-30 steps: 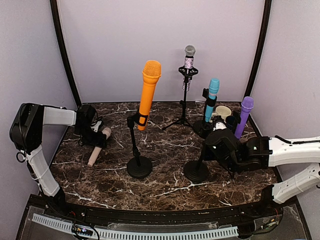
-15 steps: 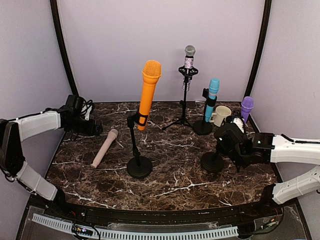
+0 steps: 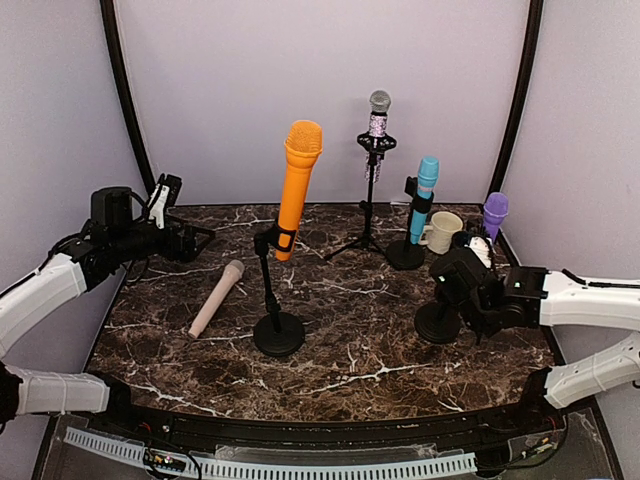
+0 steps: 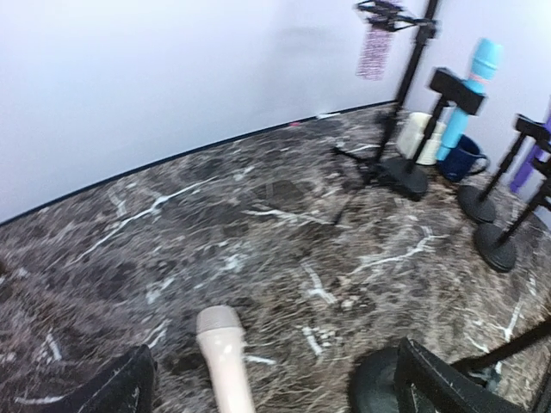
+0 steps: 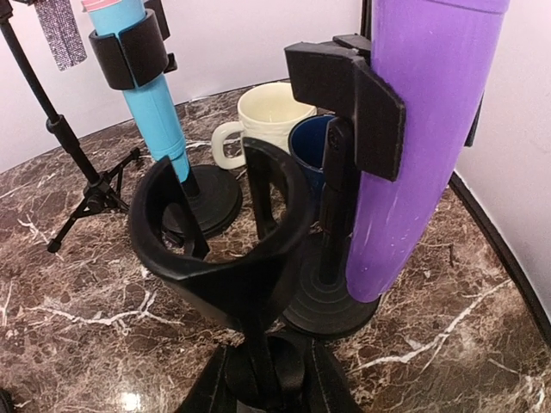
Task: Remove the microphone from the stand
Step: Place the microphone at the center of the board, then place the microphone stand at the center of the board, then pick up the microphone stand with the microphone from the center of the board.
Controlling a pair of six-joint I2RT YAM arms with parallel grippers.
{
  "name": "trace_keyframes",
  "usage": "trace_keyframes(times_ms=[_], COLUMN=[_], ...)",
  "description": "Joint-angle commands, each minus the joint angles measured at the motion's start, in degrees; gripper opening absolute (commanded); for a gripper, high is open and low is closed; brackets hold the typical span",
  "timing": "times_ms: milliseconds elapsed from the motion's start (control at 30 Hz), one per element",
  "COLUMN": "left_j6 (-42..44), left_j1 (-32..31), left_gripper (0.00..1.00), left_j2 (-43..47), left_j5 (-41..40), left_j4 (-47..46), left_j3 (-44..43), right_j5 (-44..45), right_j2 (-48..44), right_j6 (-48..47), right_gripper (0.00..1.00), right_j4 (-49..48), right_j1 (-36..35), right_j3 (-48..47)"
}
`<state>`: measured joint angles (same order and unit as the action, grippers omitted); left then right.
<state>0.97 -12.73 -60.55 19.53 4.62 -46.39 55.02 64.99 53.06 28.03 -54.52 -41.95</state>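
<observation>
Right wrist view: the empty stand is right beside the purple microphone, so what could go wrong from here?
The empty stand in the right end effector could bump the purple microphone and tip it toward the white mug. The loose beige microphone lies unsecured and might roll.

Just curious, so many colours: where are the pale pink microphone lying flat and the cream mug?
Pale pink microphone [image 3: 215, 300]: top view, middle of its handle.
Cream mug [image 3: 447, 234]: top view, its side wall.
</observation>
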Motion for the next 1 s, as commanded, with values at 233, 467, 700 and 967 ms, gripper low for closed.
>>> trace_keyframes(times_ms=[233, 467, 700, 967], left_j6=[1.7, 3.4, 6.8, 10.1], left_j1=[-6.3, -9.3, -16.3, -21.1], left_gripper=[0.99, 0.99, 0.99, 0.99], left_j2=[6.6, 6.4, 3.5, -3.8], left_j5=[26.2, 27.9, 21.9, 13.7], left_j4=[-4.1, -0.1, -1.5, -8.9], left_j3=[0.0, -1.6, -1.4, -0.5], right_j5=[-17.7, -23.1, -25.7, -36.1], right_j2=[-4.7, -11.4, -16.1, -17.8], right_j6=[-7.7, -11.4, -12.6, -17.9], right_gripper=[0.55, 0.71, 0.74, 0.71], right_j4=[4.3, 5.2, 8.2, -0.5], right_j1=[0.9, 0.9, 0.9, 0.6], right_j3=[1.7, -0.3, -4.1, -3.5])
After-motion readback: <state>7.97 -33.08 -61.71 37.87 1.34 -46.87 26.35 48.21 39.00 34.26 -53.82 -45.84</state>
